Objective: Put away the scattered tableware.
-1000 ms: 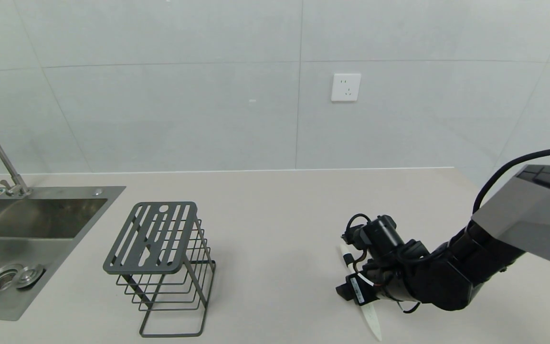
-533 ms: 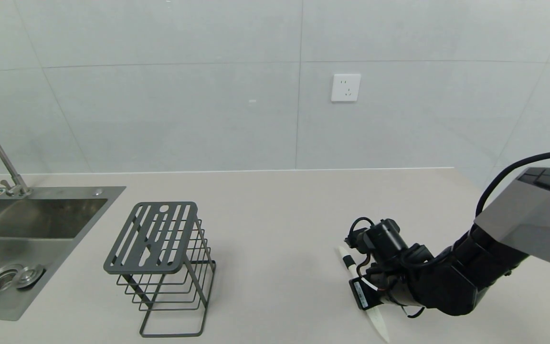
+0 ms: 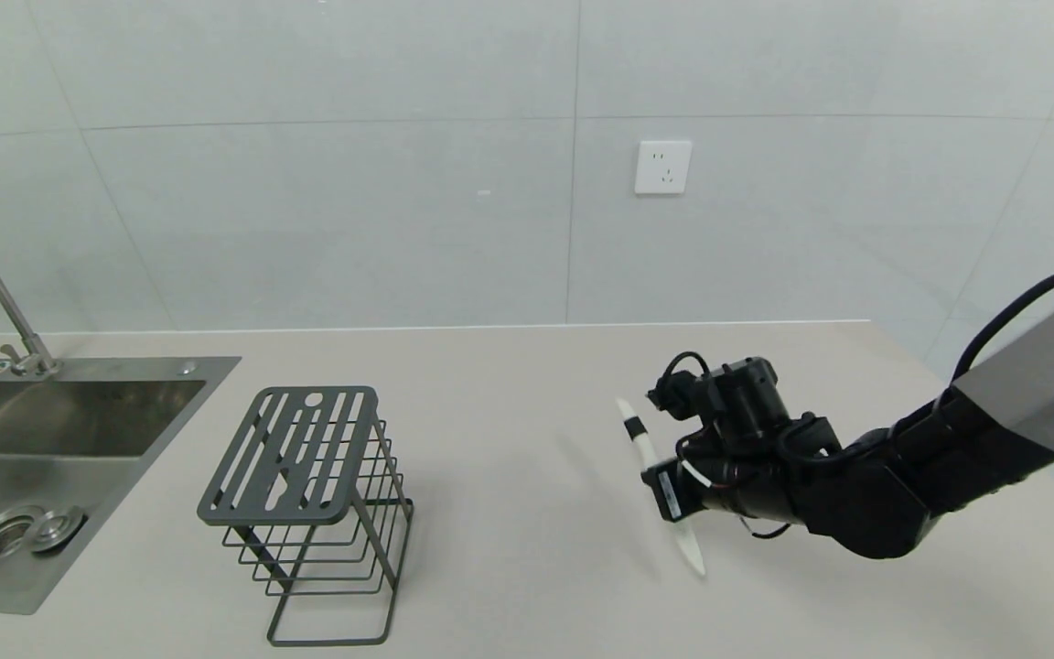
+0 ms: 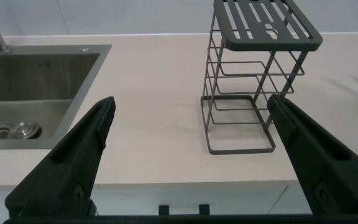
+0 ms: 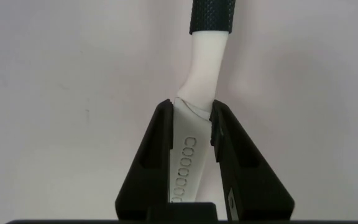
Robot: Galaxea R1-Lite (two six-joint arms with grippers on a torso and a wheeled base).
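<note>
Right gripper (image 3: 666,490) clenched mid-length on slim white knife with black-banded handle (image 3: 642,448), held tilted above the pale bench (image 3: 509,403) towards its right edge, likely for carrying; dark wire slotted-top rack (image 3: 307,513) well apart; left gripper (image 4: 191,162) released.

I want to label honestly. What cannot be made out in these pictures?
White utensil: head view, right gripper covers its middle; right wrist view, the edge cuts off one end.
Sink: head view, left edge cuts it off.
</note>
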